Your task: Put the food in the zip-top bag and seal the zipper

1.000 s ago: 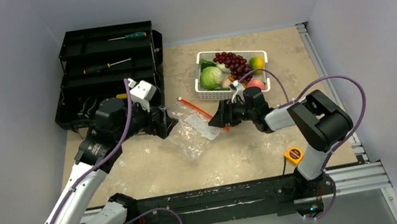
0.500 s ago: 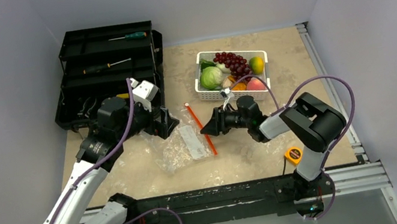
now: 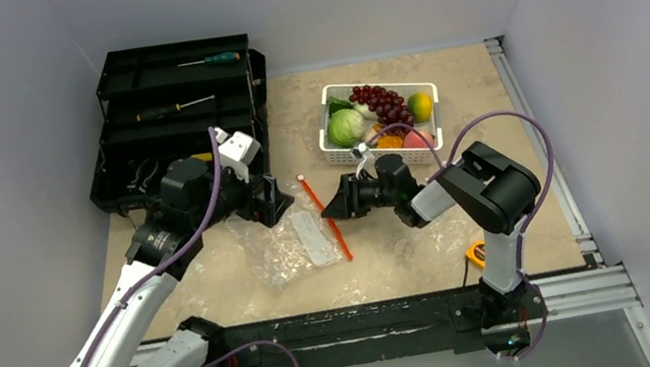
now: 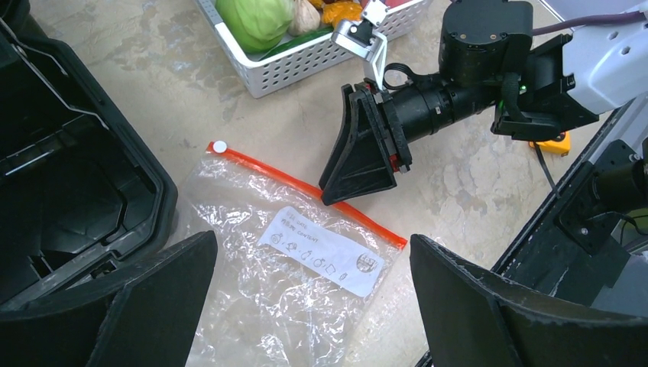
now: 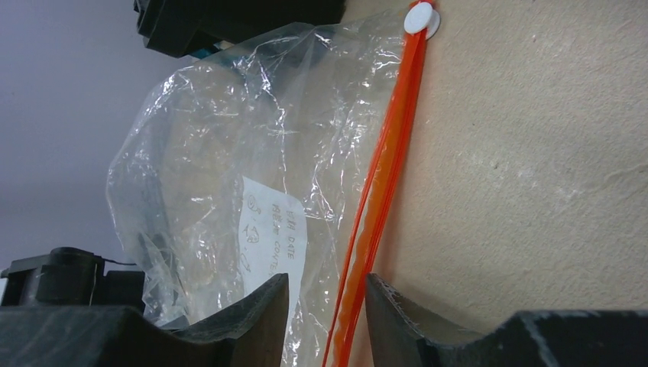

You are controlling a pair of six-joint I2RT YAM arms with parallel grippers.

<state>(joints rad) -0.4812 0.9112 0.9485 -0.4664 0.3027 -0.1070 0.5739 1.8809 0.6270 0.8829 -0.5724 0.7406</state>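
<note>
Straddling the zipper (image 5: 382, 183) with a narrow gap, the right gripper (image 5: 327, 287) has not pinched it. The left gripper (image 4: 312, 260) hovers wide open over the flat bag (image 5: 229, 153), and the food (image 3: 347, 127) lies in the basket (image 3: 351, 153).

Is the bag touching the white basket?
Apart. The left wrist view shows a strip of bare table between the bag and the basket.

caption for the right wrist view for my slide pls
right fingers straddle the orange-red zipper of the clear zip-top bag lying on the table, white slider at the far end
</note>
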